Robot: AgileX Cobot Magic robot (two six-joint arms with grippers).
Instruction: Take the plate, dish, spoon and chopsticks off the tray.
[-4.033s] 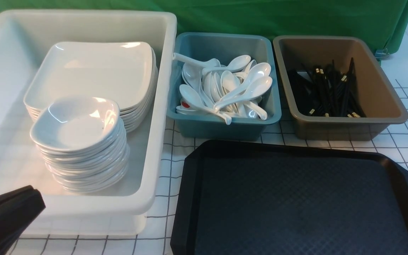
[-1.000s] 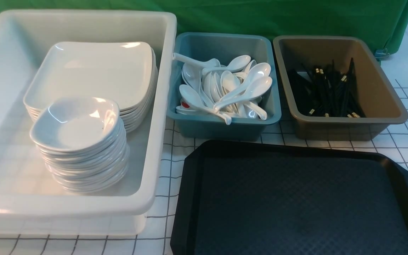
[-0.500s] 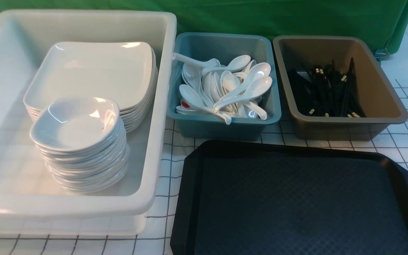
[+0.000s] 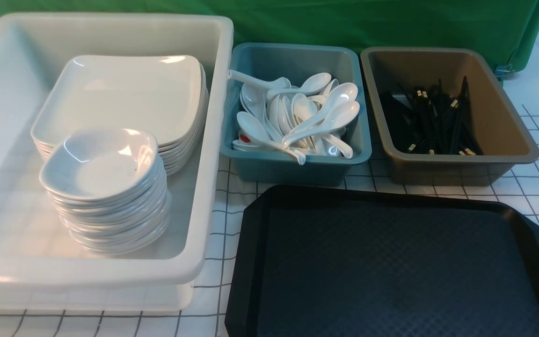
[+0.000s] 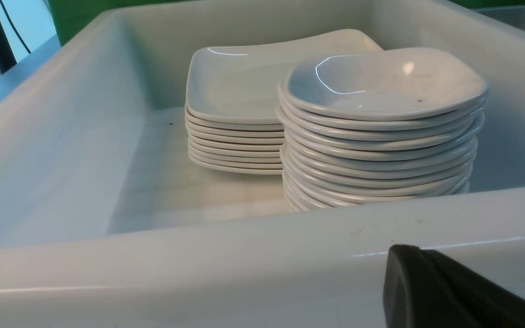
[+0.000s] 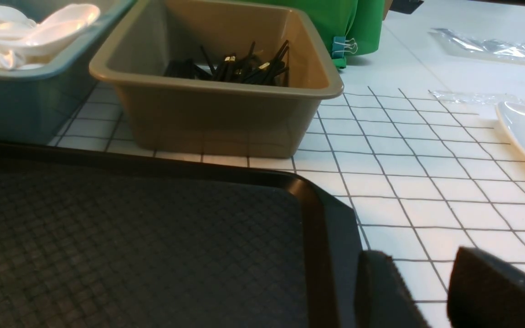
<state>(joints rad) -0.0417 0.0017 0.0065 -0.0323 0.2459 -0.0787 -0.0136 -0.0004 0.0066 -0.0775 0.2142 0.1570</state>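
Black tray [image 4: 391,267] bare, stock binned behind and left of it; both pincers low beside it, right pincer [image 6: 431,291] spread, left pincer [image 5: 454,291] shut: retire clear.

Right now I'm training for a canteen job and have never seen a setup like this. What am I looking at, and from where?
A two-armed robot took these three pictures. One camera looks forward from between the arms; the other two sit on its wrists. The black tray lies bare on a checked cloth. Left of it, the white tub holds stacked square plates and small dishes; behind the tray, the blue tub holds spoons, the brown tub chopsticks. Dark fingers of the right arm show, apart and holding nothing; the left wrist view shows just one dark finger.
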